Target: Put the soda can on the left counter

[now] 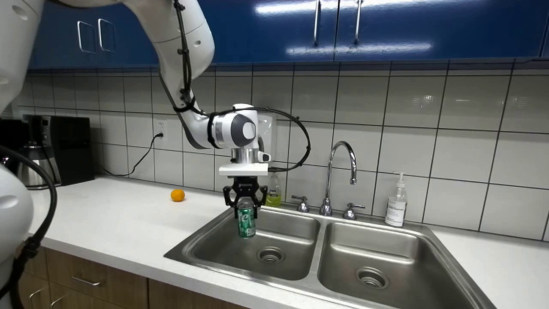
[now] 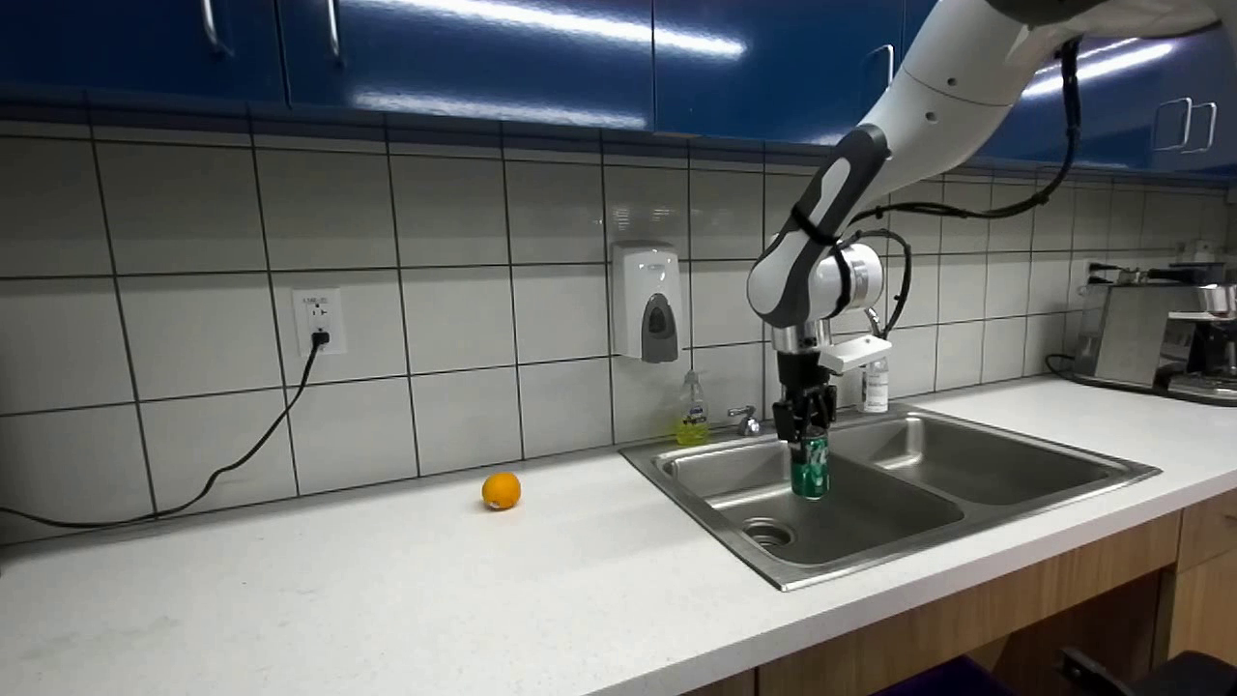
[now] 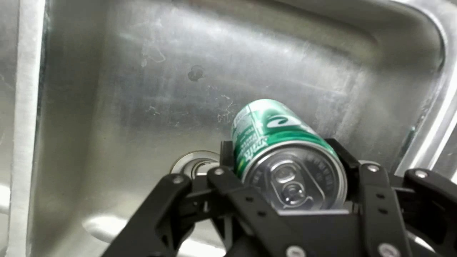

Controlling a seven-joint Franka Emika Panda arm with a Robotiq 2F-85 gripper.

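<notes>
The green soda can [image 1: 246, 225] hangs upright in my gripper [image 1: 246, 212], over the basin of the steel sink [image 1: 319, 253] nearest the long counter. The can also shows in an exterior view [image 2: 812, 474], above the basin floor. In the wrist view the silvery lid of the can [image 3: 278, 139] faces me, and the fingers of my gripper [image 3: 285, 153] press on both its sides. The left counter [image 1: 107, 219] is the broad white surface beside the sink; it also shows in an exterior view [image 2: 387, 599]. The wrist view does not show it.
An orange [image 1: 177, 195] sits on the left counter near the tiled wall. A yellow soap bottle [image 2: 692, 420], a tall faucet [image 1: 329, 180] and a pale soap bottle [image 1: 395, 208] stand behind the sink. A black machine [image 1: 70, 148] stands at the counter's far end.
</notes>
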